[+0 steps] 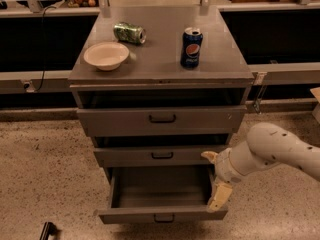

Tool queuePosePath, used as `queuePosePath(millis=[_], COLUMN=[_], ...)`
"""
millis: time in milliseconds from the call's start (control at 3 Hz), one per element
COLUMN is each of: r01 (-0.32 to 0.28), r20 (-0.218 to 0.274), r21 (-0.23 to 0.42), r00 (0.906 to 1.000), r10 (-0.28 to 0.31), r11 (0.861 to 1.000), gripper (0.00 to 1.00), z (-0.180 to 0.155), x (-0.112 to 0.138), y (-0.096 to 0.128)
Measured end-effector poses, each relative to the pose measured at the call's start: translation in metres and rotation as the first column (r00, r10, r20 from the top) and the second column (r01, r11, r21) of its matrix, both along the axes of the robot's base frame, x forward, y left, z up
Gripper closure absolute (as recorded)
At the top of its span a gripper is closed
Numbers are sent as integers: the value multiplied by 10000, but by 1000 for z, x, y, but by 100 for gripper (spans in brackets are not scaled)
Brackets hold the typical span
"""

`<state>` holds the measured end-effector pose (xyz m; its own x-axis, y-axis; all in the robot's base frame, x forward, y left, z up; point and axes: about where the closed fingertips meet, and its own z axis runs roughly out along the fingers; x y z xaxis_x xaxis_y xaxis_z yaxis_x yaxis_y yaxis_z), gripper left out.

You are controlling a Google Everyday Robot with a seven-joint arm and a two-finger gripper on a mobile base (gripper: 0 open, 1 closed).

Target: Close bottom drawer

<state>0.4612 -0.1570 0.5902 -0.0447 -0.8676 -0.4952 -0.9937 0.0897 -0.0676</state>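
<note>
The bottom drawer [162, 215] of the grey metal cabinet is pulled far out, its inside bare, with a small dark handle on its slim front panel. My gripper [215, 181] hangs on the white arm at the drawer's right side, over its front right corner. One cream finger [220, 196] points down near the drawer's right wall, the other [209, 156] sits higher by the middle drawer [162, 155]. The fingers are spread apart and hold nothing.
The top drawer [161, 119] and middle drawer stand slightly out. On the cabinet top [160, 69] are a white bowl [106, 55], a green can on its side [129, 33] and an upright Pepsi can [191, 47]. Speckled floor lies around; a dark object [47, 230] lies at lower left.
</note>
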Motion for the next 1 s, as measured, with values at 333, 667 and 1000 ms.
queuePosePath(millis=[333,667,1000], r01=[-730,-694,-915], r20=[108,1854,2129], r21=[515,1841,2200], r00=[9973,9820,9761], r10=[725,347,438], r11=[9960,9805,9712], gripper=[0,0,0], z=[-82,-122,-154], x=[10,48,43], y=[26,51,61])
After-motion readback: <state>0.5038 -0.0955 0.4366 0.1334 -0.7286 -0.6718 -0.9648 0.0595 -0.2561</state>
